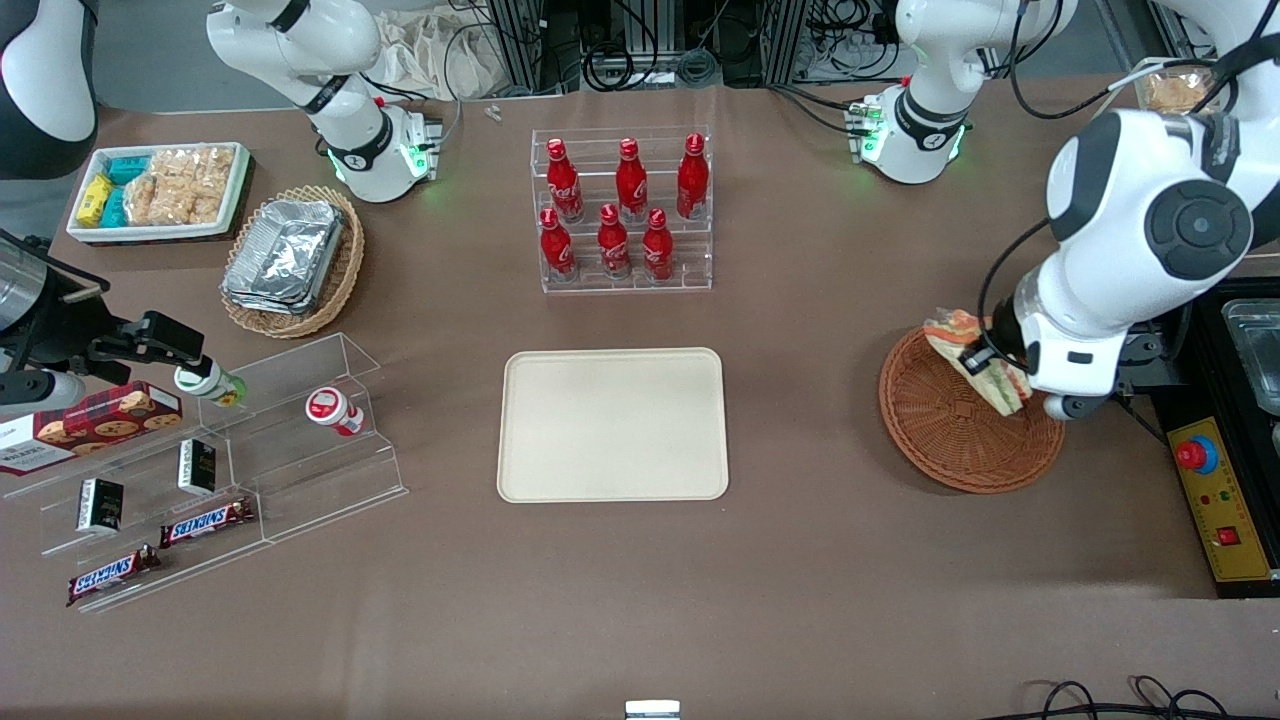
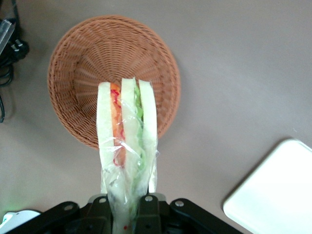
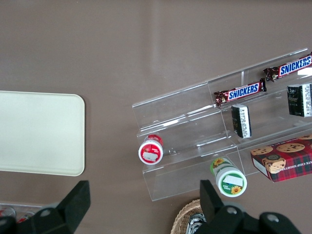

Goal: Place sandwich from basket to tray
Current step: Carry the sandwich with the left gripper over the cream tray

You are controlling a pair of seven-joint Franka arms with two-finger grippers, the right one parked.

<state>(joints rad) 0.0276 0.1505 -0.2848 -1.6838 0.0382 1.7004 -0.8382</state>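
The gripper [image 2: 127,207] is closed on the narrow end of the sandwich [image 2: 127,141], which is held clear above the basket [image 2: 87,53], its wrapped wedge hanging over the back rim. In the front view, the sandwich [image 1: 975,360] is seen lifted over the basket [image 1: 950,440], with the tray [image 1: 612,424] well apart toward the parked arm's end of the table.

The carry is best made level and slow, since thin, crinkled plastic film offers a slippery hold and soft white bread can be crushed. Height should be kept until the low rim is passed.

The basket is round, shallow, reddish-brown wicker; the tray is flat, smooth, cream and round-cornered.
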